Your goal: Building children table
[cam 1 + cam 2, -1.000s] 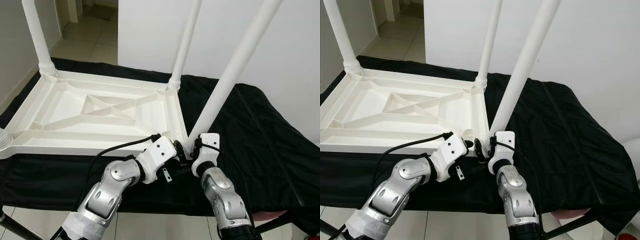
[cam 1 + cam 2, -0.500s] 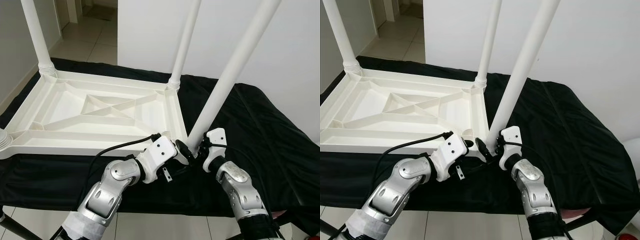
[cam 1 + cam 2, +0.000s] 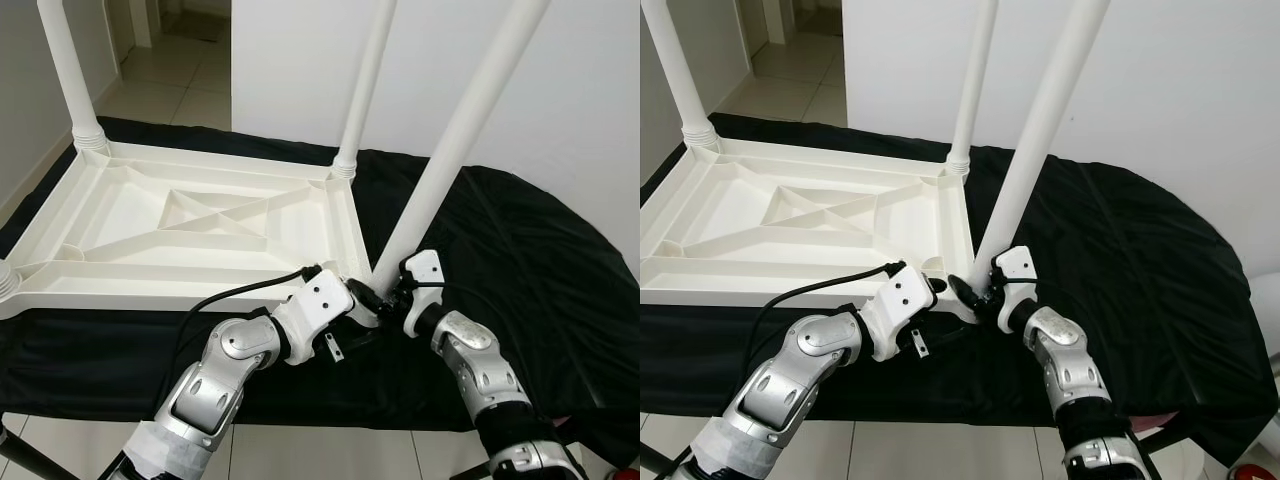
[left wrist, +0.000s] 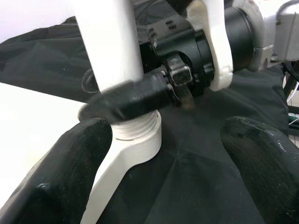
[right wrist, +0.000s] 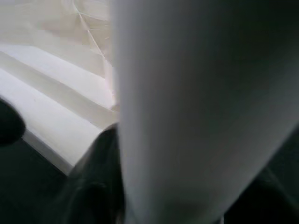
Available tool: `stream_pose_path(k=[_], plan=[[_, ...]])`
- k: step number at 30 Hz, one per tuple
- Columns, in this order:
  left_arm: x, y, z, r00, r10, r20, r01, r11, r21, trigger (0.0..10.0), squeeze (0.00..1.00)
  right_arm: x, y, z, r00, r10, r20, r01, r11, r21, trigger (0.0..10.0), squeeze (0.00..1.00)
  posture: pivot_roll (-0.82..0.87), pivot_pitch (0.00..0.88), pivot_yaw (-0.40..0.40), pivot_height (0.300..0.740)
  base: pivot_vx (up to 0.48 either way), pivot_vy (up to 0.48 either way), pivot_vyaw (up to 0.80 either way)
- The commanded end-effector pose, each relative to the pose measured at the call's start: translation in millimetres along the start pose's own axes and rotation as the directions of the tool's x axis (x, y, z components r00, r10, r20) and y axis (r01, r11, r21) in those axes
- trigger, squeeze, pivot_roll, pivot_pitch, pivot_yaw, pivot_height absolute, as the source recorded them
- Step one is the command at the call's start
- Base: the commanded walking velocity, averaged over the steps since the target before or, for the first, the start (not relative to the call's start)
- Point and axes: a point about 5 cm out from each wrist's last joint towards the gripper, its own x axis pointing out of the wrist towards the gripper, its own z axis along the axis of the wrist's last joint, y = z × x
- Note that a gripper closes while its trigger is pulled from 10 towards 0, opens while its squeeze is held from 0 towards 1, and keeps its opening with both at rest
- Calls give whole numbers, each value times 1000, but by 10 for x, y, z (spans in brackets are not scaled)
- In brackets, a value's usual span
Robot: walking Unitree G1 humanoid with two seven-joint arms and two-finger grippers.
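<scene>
While the upturned children's table (image 3: 200, 220) lies on the black-draped counter (image 3: 520, 270) with three legs standing, my right tool (image 3: 988, 293) clamps the fourth leg (image 3: 440, 165) at its near corner socket, seemingly not yet seated; my left tool (image 4: 163, 154) waits open right beside it.

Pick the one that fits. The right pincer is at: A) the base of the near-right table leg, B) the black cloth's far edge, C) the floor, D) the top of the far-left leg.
A: the right pincer closes around the leg just above the tabletop's corner socket.
</scene>
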Motion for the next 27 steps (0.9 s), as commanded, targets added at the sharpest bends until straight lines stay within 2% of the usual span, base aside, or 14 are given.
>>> stream_pose_path(k=[1, 6, 7, 10, 12, 15, 18, 23, 24, 26, 27], plan=[[2, 3, 36, 999, 31, 10, -31, 1000, 1, 10000, 0, -11, 51, -157, 995, 54, -81, -55, 998, -6, 0, 0, 12, 0, -131, 740, 0, 0, 0], [-3, 3, 34, 999, 36, 9, -36, 999, -2, 10000, 0, -46, 35, -221, 992, 80, -102, -81, 997, 0, 0, 0, 11, 0, -133, 740, 0, 0, 0], [-3, 3, 34, 999, 36, 9, -36, 999, -2, 10000, 0, -57, 35, -234, 991, 77, -106, -77, 997, 1, 1137, 0, 9, 0, -131, 740, 0, 0, 0], [-3, 3, 34, 999, 36, 9, -36, 999, -2, 10000, 0, -57, 35, -234, 991, 77, -106, -77, 997, 1, 1137, 0, 9, 0, -131, 740, 0, 0, 0], [-2, 2, 33, 999, 35, 9, -35, 999, 0, 10000, 0, -62, 35, -248, 993, 62, -104, -60, 998, 13, 10000, 0, 9, 0, -131, 740, 0, 0, 0], [-3, 1, 33, 999, 34, 9, -34, 999, 1, 10000, 0, -60, 31, -241, 995, 39, -91, -35, 999, 37, 10000, 0, 9, 0, -134, 740, 0, 0, 0], [1, 8, 30, 999, 34, 8, -34, 999, 2, 10000, 0, -43, -5, -236, 991, -108, -82, 115, 990, 85, 10000, 0, 7, 0, -135, 740, 0, 0, 0], [9, 3, 38, 999, 34, 12, -34, 999, 1, 10000, 0, -37, 17, -219, 980, -188, -71, 195, 973, 122, 10000, 0, 9, 0, -139, 740, 0, 0, 0], [12, -3, 40, 999, 33, 14, -33, 999, 0, 10000, 0, -33, 48, -210, 966, -249, -73, 257, 957, 132, 10000, 0, 7, 0, -140, 740, 0, 0, 0], [17, -14, 38, 1000, 27, 15, -27, 1000, 1, 10000, 0, -40, 92, -230, 907, -403, -122, 419, 893, 165, 10000, 0, 5, 0, -140, 740, 0, 0, 0], [17, -14, 38, 1000, 27, 15, -27, 1000, 1, 10000, 0, -40, 92, -230, 907, -403, -122, 419, 893, 165, 10000, 0, 5, 0, -140, 740, 0, 0, 0]])
